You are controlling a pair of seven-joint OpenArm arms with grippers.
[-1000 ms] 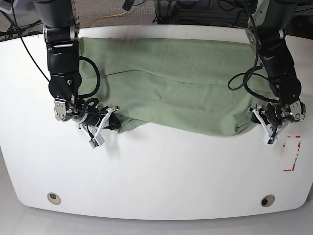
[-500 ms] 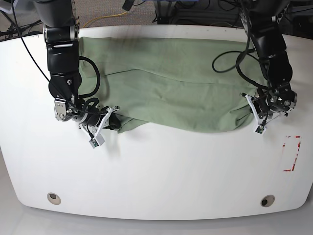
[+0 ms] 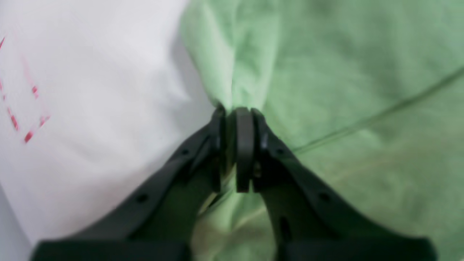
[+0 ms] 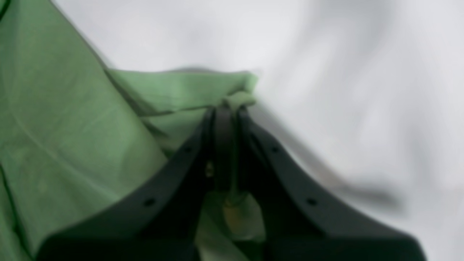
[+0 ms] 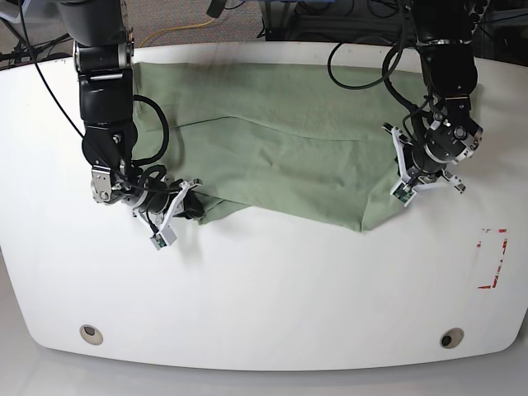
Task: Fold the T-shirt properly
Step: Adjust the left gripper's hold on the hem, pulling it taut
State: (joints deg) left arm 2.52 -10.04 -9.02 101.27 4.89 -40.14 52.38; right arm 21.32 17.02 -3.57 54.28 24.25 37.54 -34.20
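The pale green T-shirt (image 5: 289, 140) lies spread across the far half of the white table (image 5: 264, 289). My left gripper (image 5: 406, 183), on the base view's right, is shut on the shirt's right front edge and holds it pulled inward. In the left wrist view the left gripper (image 3: 233, 110) pinches a ridge of T-shirt (image 3: 344, 72) fabric. My right gripper (image 5: 191, 208), on the left, is shut on the shirt's front left corner, low at the table. In the right wrist view the right gripper (image 4: 226, 107) clamps a folded T-shirt (image 4: 72, 127) corner.
A red dashed rectangle (image 5: 492, 258) is marked on the table at the right, also seen as red dashes (image 3: 21, 119) in the left wrist view. Two round holes (image 5: 91, 333) (image 5: 451, 337) sit near the front edge. Cables hang behind the table.
My left gripper shut on the shirt's right front edge and carried it back and to the left, away from the red mark. The right arm stayed still.
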